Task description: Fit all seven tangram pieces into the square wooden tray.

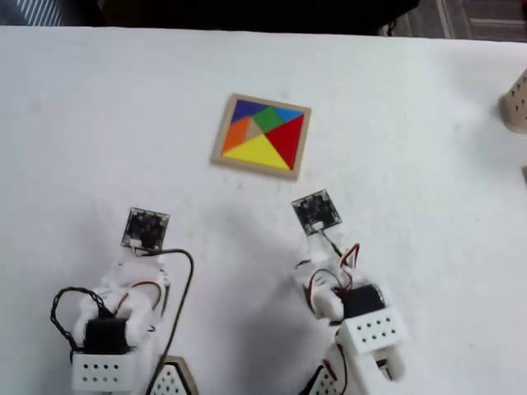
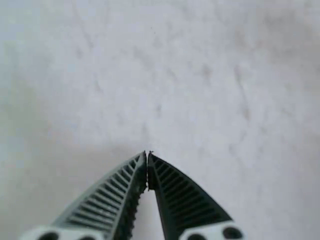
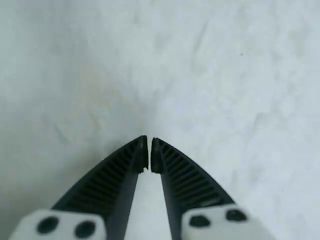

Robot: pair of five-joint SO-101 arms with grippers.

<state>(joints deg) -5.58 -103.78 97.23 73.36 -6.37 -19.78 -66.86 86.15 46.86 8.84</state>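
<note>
Where it lies askew, wooden tray, filled with bright tangram pieces.

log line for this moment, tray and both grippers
tray: filled with pieces, no gaps seen | left gripper: shut, empty, over table | right gripper: shut, empty, over table | task: looks done

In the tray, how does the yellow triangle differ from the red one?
In the high view, the yellow triangle lies along the lower edge of the tray, while the red triangle lies along its right edge. One is yellow, the other red. Both look equally large and sit flat inside.
</note>
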